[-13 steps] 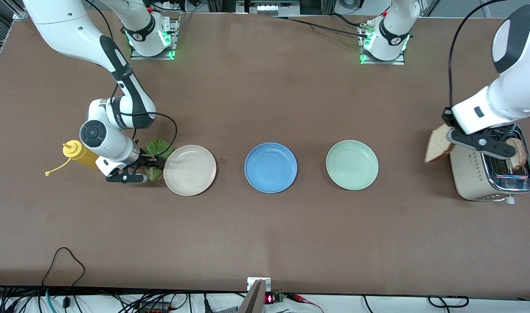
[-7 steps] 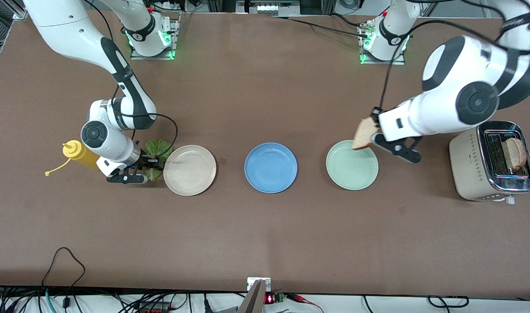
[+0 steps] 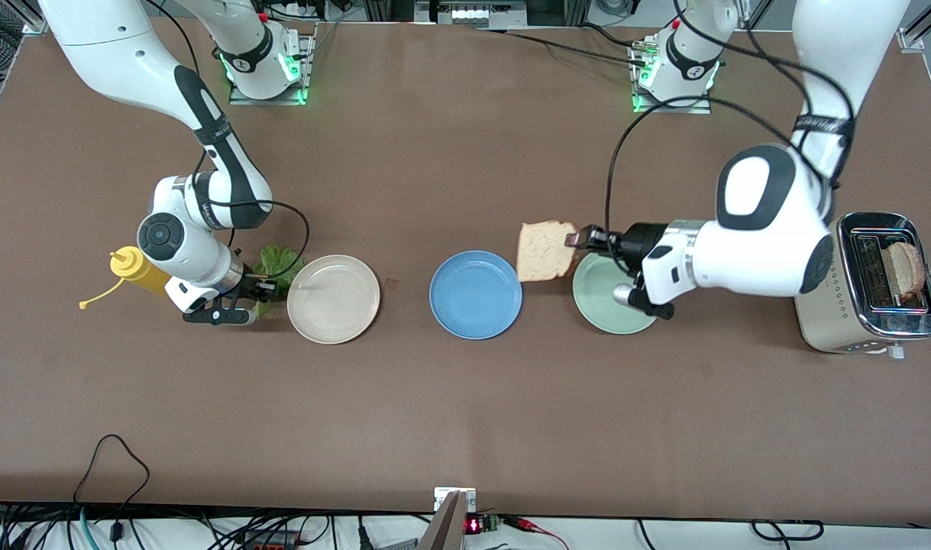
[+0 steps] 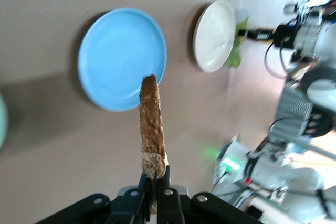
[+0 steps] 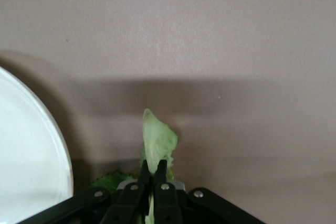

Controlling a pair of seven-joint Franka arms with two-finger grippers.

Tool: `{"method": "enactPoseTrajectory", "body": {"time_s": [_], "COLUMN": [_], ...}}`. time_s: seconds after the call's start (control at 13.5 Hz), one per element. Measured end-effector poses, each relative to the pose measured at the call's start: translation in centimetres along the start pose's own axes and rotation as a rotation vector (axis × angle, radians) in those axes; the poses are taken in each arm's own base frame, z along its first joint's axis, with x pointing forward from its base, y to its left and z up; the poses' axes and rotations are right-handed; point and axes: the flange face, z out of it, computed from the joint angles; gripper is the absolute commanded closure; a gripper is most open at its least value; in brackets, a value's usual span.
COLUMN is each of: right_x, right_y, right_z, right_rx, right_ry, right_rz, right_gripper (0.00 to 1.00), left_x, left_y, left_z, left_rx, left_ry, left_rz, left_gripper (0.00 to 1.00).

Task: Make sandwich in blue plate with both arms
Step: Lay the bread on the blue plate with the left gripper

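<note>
My left gripper (image 3: 580, 238) is shut on one edge of a light brown toast slice (image 3: 545, 250), which hangs in the air over the rim of the blue plate (image 3: 475, 294). In the left wrist view the toast (image 4: 150, 124) stands edge-on out of the left gripper (image 4: 155, 174), with the bare blue plate (image 4: 122, 59) below it. My right gripper (image 3: 263, 288) sits low at the table beside the cream-white plate (image 3: 333, 299), shut on the crinkly green lettuce leaf (image 3: 278, 260). The right wrist view shows the lettuce (image 5: 159, 145) pinched in the right gripper (image 5: 153, 169).
A pale mint-green plate (image 3: 599, 305) lies under the left arm's wrist. A beige and chrome toaster (image 3: 866, 294) at the left arm's end holds another toast slice (image 3: 906, 269). A yellow squeeze bottle (image 3: 140, 273) lies beside the right arm's wrist.
The left arm swung from the toaster, across the mint-green plate, to the blue plate's rim with the toast. The right gripper's jaws shut on the lettuce.
</note>
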Motion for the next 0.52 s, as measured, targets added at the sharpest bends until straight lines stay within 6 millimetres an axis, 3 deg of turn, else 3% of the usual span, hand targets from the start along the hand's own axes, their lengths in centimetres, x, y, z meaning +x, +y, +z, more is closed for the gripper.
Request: {"method": "enactPoseTrajectory", "body": {"time_s": [0.3,0.52], "right_x": [1.1,2.0], "right_y": [0.7,1.0], "right_z": [-1.8,-5.2], "right_rx": [-0.006,-0.01], "right_ry": [-0.011,-0.043], "right_rz": [0.0,-0.009], "right_gripper": [1.0,1.0], "left_x": [3.1,4.1], "left_y": [-1.6,-4.4], "left_z": [8.1,11.2], "left_rx": [-0.095,-0.112], "left_ry": [0.066,0.073], "left_rz": [0.064,0.137], "left_gripper": [1.0,1.0]}}
